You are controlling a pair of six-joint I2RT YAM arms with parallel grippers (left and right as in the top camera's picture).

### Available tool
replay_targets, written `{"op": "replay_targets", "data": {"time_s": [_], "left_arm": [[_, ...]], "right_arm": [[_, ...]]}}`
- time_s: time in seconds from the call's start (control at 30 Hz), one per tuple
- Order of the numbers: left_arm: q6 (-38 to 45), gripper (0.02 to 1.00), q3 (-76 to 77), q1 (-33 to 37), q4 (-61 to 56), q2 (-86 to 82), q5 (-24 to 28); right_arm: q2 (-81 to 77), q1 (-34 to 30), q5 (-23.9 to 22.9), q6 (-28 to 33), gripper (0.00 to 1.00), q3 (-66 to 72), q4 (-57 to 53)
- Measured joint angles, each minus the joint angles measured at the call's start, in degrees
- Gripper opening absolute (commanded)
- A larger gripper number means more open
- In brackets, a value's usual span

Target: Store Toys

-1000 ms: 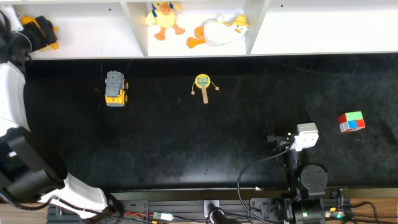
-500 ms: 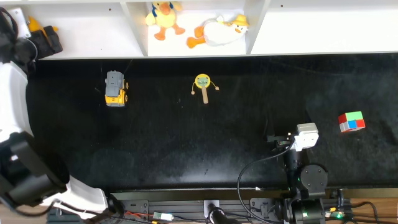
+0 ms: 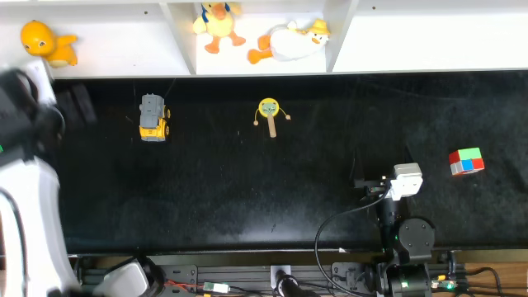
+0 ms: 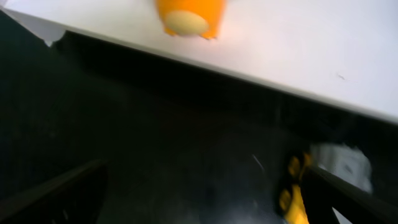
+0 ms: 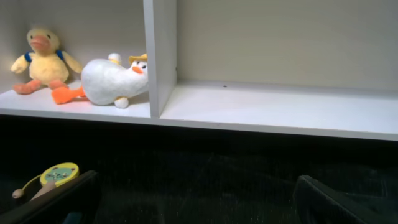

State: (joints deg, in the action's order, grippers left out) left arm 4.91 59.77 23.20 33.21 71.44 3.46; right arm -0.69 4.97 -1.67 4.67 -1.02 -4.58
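Left tool (image 4: 204, 169) spread wide, empty, over black worktop (image 3: 247, 190), just before left compartment of white shelf (image 3: 107, 49), where round-headed orange toy dinosaur (image 3: 45, 40) sits. Right tool (image 5: 193, 180) also wide, empty, near worktop's front right. Yellow-grey toy truck (image 3: 153, 117), yellow wooden-handled rattle (image 3: 270, 111), multicoloured cube (image 3: 466, 161) lie apart on worktop. Yellow plush duck (image 3: 219, 21), white plush goose (image 3: 289, 40) side by side in middle compartment.

Truck (image 3: 153, 117) left of rattle (image 3: 270, 111), before shelf (image 3: 412, 51)

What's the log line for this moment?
left gripper open, empty, over mat | orange dinosaur in left compartment | right gripper open, empty | truck, rattle, cube on mat
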Motion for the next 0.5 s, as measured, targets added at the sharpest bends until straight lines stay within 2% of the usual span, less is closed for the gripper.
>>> {"op": "replay_targets", "data": {"time_s": [0.1,0.27,0.5], "left_arm": [[-1.3,0.998,-7.5,-4.5,-1.9,-9.2,0.1],[-8.1,0.998,-18.4,-12.0,-3.2,-19.7,-1.5],[-13.6,0.998,-23.4,-17.7,-4.9,-17.0,-1.6]], "right_arm": [[0.0,0.0,0.0,0.0,0.996,0.0,0.0],[0.0,0.0,0.0,0.0,0.996,0.0,0.0],[0.0,0.0,0.0,0.0,0.996,0.0,0.0]]}}
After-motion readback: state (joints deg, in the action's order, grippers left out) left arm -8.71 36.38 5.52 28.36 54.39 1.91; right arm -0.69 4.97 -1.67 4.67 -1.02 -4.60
